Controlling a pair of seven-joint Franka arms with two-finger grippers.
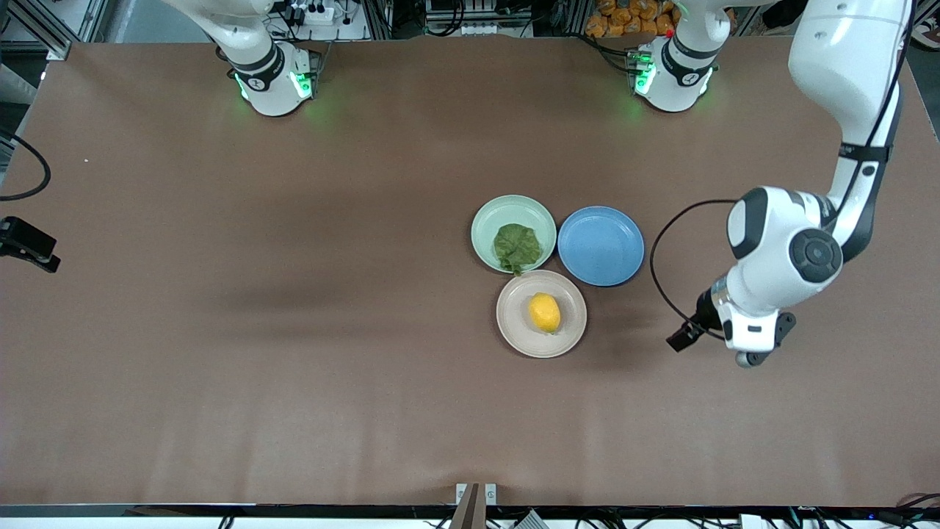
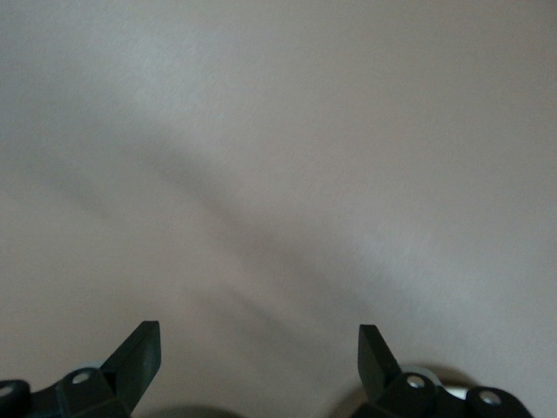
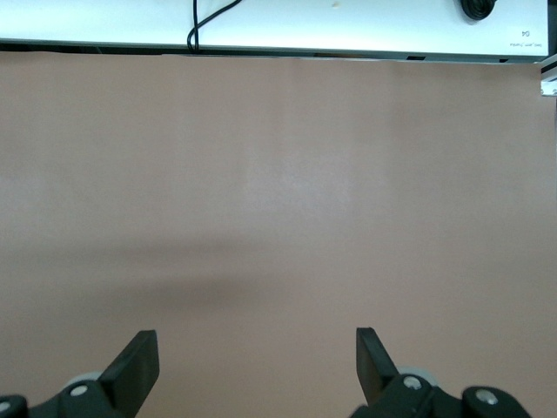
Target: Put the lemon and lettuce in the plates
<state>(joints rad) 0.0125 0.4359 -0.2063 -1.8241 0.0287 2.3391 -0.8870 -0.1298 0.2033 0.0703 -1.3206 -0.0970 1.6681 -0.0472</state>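
Three plates (image 1: 601,245), one lemon (image 1: 544,312), one lettuce (image 1: 516,247).

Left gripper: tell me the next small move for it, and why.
Probably just lift the left gripper clear and retire it. The lemon already lies in the beige plate and the lettuce in the mint green plate; its fingers are open and empty over bare table.

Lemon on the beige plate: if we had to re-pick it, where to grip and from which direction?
Probably from straight above, fingers closing across the narrow middle of the lemon. It lies on its side in the beige plate, long axis running roughly toward the front camera, so the short width suits the jaws, and the raised rim blocks a low sideways approach. The left gripper is open over bare table.
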